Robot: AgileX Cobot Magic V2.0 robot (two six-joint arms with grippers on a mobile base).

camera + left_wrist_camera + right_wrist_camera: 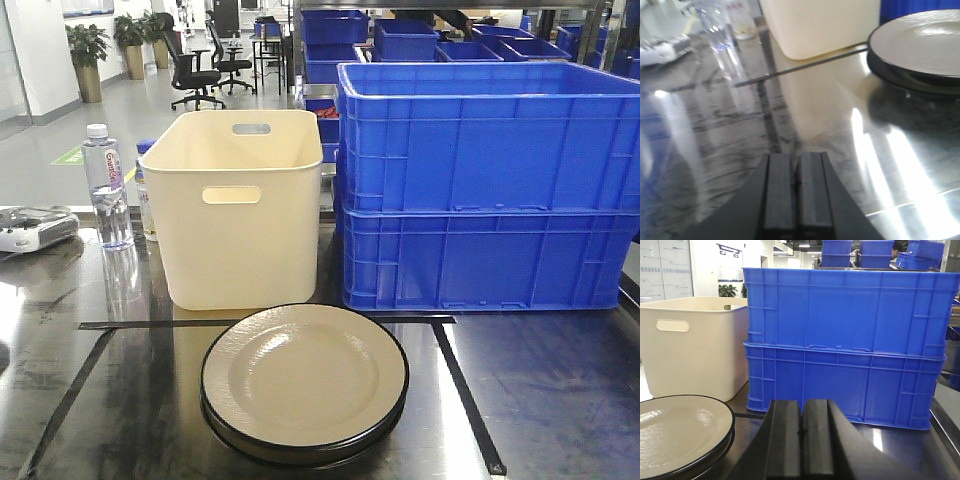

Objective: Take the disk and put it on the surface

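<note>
Glossy taped surface (pixel 560 400) carries, left to right: water bottle (pixel 105 185), cream bin (pixel 240 205), blue crates (pixel 485 190). Stacked disks (pixel 305 385) rest inside the tape rectangle. My left gripper (pixel 795 187) and right gripper (pixel 801 432) hover well above the surface, jaws pressed together, empty.

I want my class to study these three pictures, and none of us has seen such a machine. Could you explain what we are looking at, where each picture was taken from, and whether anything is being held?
This is a two-armed robot at a shiny metal table marked with black tape lines. The wide picture looks forward from the robot's body. The other two come from cameras on its wrists; the dark paired blocks at the bottom are the left gripper and right gripper, both shut and holding nothing. On the table lie stacked cream plates with black rims, inside the taped rectangle. Behind them stand a cream bin, two stacked blue crates and a water bottle.
</note>
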